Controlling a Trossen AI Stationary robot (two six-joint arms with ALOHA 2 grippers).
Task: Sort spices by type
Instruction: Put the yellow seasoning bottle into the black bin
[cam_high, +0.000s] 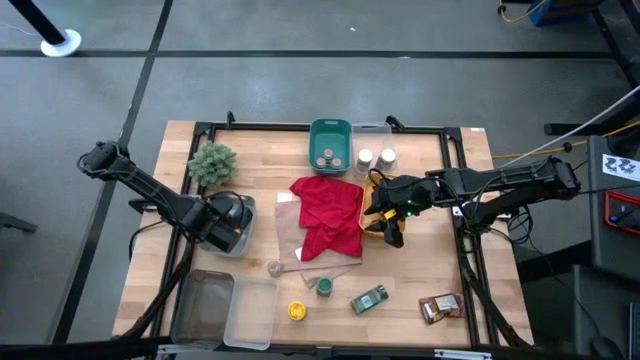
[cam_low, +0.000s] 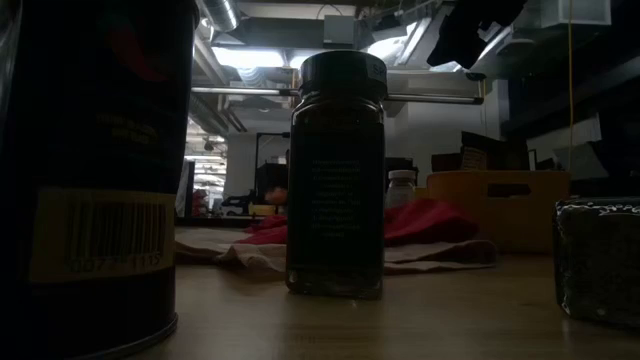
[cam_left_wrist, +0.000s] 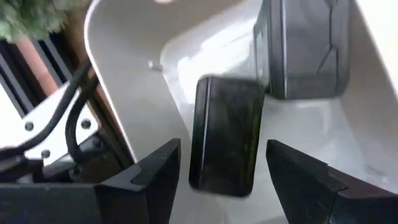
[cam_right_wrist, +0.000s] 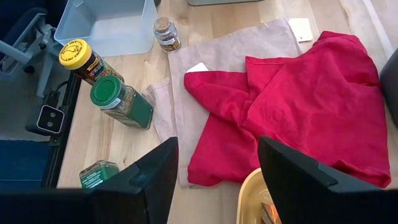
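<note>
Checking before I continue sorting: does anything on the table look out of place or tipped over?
One green-lidded jar lies on its side near the front edge, while the other green-lidded jar and the yellow-lidded jar stand upright. The red cloth is crumpled mid-table. Nothing looks spilled.

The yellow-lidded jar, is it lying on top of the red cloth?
No. In the right wrist view the yellow-lidded jar stands on bare wood beside a green-lidded jar, well apart from the red cloth.

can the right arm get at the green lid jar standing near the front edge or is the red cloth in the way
Probably yes. The right gripper hovers open over the yellow bin, and the green-lidded jar stands upright on bare wood beyond the red cloth. The cloth lies flat, so the arm could pass over it; only the yellow-lidded jar crowds it.
</note>
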